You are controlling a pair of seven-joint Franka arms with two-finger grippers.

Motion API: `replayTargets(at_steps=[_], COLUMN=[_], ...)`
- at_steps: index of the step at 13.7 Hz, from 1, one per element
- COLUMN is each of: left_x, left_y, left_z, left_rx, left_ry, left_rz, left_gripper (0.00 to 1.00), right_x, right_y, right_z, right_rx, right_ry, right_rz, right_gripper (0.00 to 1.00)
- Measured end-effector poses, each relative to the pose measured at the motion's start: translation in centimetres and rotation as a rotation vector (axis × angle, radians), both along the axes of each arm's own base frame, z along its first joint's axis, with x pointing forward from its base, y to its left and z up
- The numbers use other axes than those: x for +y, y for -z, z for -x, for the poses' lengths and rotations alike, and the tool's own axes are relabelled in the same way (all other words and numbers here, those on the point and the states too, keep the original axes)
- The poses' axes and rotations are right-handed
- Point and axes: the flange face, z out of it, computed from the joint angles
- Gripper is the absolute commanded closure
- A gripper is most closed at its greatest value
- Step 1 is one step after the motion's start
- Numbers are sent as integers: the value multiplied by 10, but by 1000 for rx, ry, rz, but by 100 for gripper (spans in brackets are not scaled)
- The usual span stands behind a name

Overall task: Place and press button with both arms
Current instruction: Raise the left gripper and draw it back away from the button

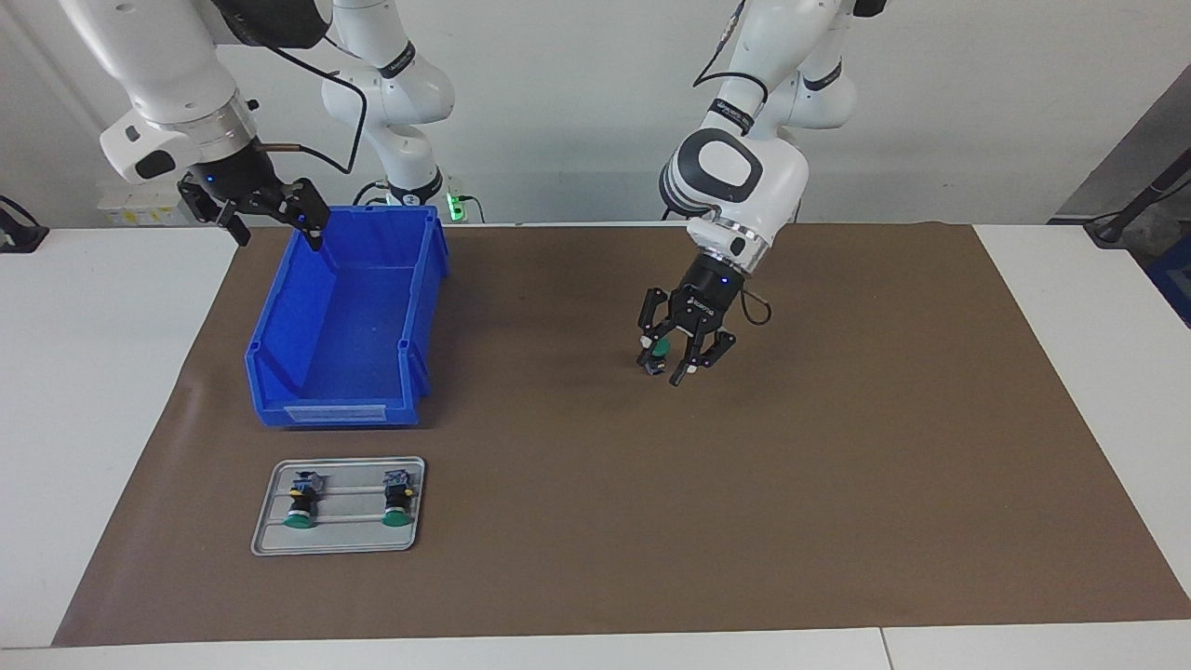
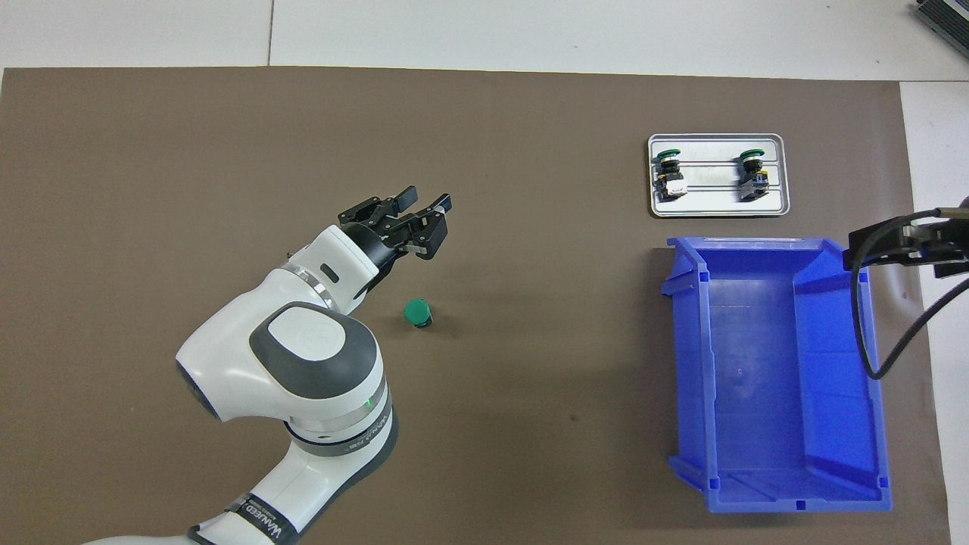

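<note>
- Button [image 2: 417, 312]: stands green cap up on the brown mat [image 2: 530, 393], centre-left of the overhead view, free of any grip.
- My left tool [image 2: 412, 225]: jaws partly spread, holding nothing, just above the button in that view, raised over the mat.
- My right tool [image 1: 270, 207]: waits wide apart, upper left of the facing view, over the blue bin's [image 1: 279, 372] rim.

Button [image 2: 417, 313]: you have it standing alone on the mat [image 2: 227, 151], centre-left of the overhead frame.
Left gripper [image 2: 424, 227]: just above the button in the overhead frame, raised over the mat.
Bin [image 2: 764, 484]: lower right of the overhead frame.
Tray [image 2: 718, 212]: directly above the bin, carrying two buttons [image 2: 668, 172] side by side.
Right gripper [image 1: 270, 214]: upper left of the facing frame, at the bin's corner.
</note>
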Motion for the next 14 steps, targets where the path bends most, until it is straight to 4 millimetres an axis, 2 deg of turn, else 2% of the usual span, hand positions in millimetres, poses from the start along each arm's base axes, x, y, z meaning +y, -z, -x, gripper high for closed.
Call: replayTargets(at_steps=[2, 3, 5, 6, 7, 8, 14], left_x=[-1, -1, 0, 1, 3, 7, 42], left_y=[1, 0, -2, -3, -4, -6, -27], left_z=[0, 0, -2, -3, -5, -9, -41], left_rx=[0, -1, -8, -16, -25, -38, -171], left_ry=[2, 1, 4, 10, 13, 17, 89], left_rz=[-1, 0, -4, -14, -24, -40, -204], left_gripper=[37, 26, 23, 17, 3, 0, 0], right_x=[0, 0, 0, 0, 0, 0, 0], right_y=[0, 0, 0, 0, 0, 0, 0], right_z=[0, 0, 0, 0, 0, 0, 0], right_rx=[0, 0, 0, 0, 0, 0, 0], right_ry=[0, 0, 0, 0, 0, 0, 0], right_rz=[0, 0, 0, 0, 0, 0, 0], right_gripper=[0, 0, 0, 0, 0, 0, 0])
